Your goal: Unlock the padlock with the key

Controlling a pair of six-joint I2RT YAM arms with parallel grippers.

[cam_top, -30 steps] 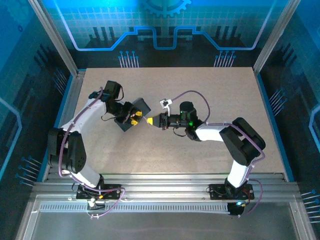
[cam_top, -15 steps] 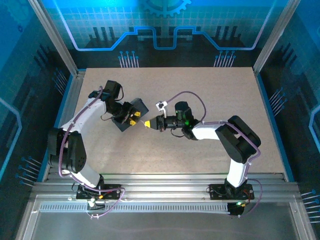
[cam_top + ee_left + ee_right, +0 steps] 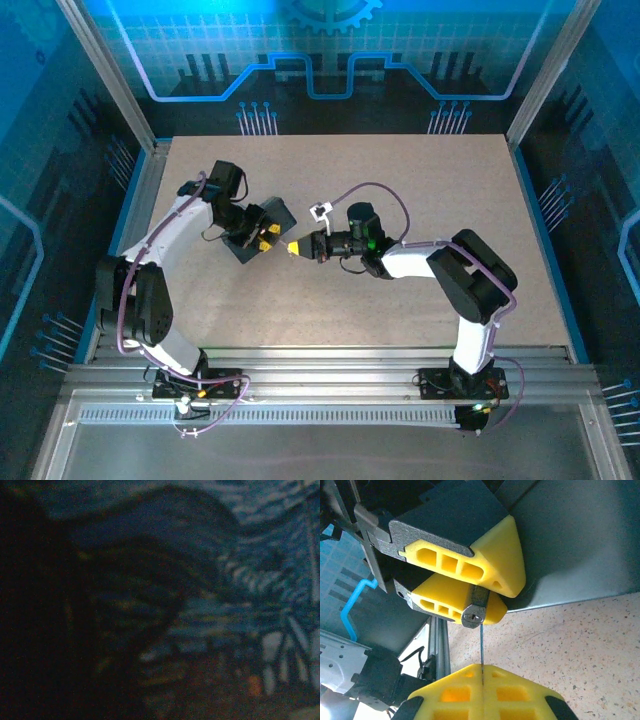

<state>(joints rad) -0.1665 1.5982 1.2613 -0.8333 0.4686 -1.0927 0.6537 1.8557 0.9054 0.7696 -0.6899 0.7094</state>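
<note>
on the speckled beige table [image 3: 580, 645], the left gripper [image 3: 496, 597] pinches the padlock [image 3: 476, 611]; the right gripper [image 3: 482, 674], clamped on the key [image 3: 482, 647], holds its tip at the keyhole.

Bench [image 3: 420, 190]: a pale, speckled board, bounded by metal framing along its left and right edges. An aluminium rail [image 3: 330, 362] is seen along the near edge, on which the two arm bases [image 3: 185, 383] are mounted. A dark-blue tin [image 3: 280, 212] is located in the left half, midway between the far and near edges; its lower edge is seen meeting the speckled surface.
</note>
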